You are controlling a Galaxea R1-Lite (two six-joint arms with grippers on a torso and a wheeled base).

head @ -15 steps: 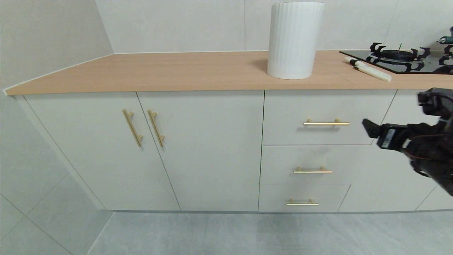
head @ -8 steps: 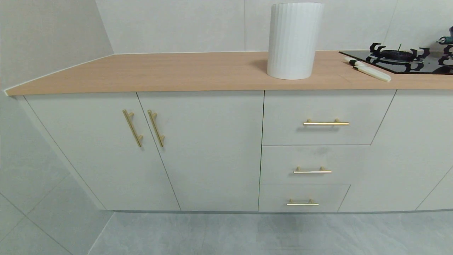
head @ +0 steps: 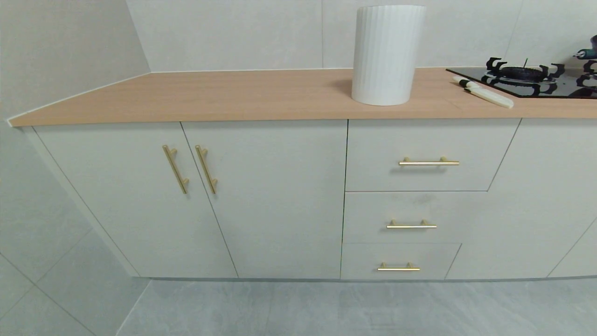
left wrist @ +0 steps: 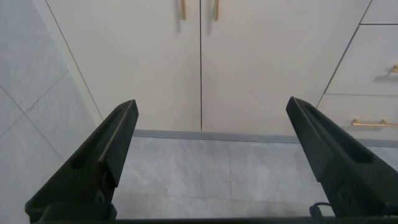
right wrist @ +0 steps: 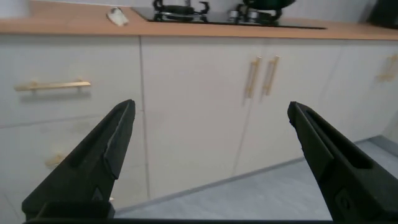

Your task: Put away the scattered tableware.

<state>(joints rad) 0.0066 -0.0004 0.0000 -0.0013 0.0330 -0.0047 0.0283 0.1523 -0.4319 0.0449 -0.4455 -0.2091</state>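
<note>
Fig.: kitchen unit, head + both wrist views.

(a) Cabinet front (head: 275, 196), pale grey, directly below the canister. Double doors w/ gold bar handles lie below and to canister's left. A stack of three drawers (head: 419, 140), all closed, sits straight beneath it.
(b) Desk (head: 224, 95), wood-tone top that carries the canister.
(c) Hob (head: 513, 86), black glass w/ burner grate, on desk to canister's right, well apart.
(d) Canister (head: 387, 53), white, ribbed, upright; ref. landmark.
(e) L gripper (left wrist: 211, 109): jaws spread wide, nothing between them. It is low, facing the double doors and floor, below-left of canister.
(f) R gripper (right wrist: 211, 107): jaws spread wide, holding nothing. It faces the cabinet front, lower than canister.
(g) Knife (head: 487, 93), cream w/ dark end, flat on desk between canister and hob, just beside hob's edge.
</note>
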